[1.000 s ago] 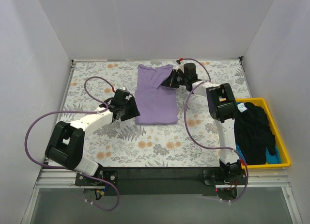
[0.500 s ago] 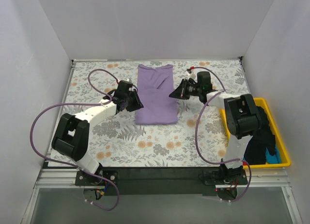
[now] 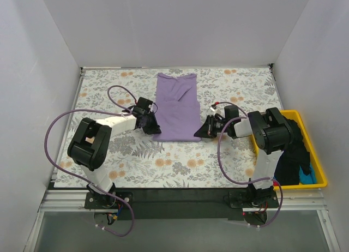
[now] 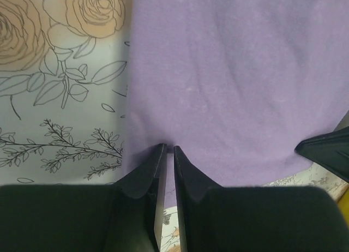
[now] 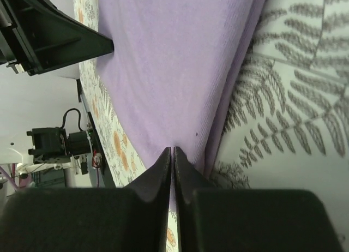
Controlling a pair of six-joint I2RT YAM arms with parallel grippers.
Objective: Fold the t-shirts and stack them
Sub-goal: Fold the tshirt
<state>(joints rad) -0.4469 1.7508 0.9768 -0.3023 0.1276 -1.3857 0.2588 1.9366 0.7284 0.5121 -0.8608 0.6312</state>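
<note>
Both sets of jaws are pinched almost shut on the shirt (image 3: pixel 175 107), the left gripper (image 3: pixel 155 129) at its near-left corner and the right gripper (image 3: pixel 198 133) at its near-right, with its long axis running away from them up the counter (image 3: pixel 180 165).

the shirt (image 3: pixel 175 107) lies between my left gripper (image 3: pixel 155 126) and right gripper (image 3: pixel 200 133). the tray (image 3: pixel 320 173) sits right, other shirts (image 3: pixel 286 145) inside.
</note>
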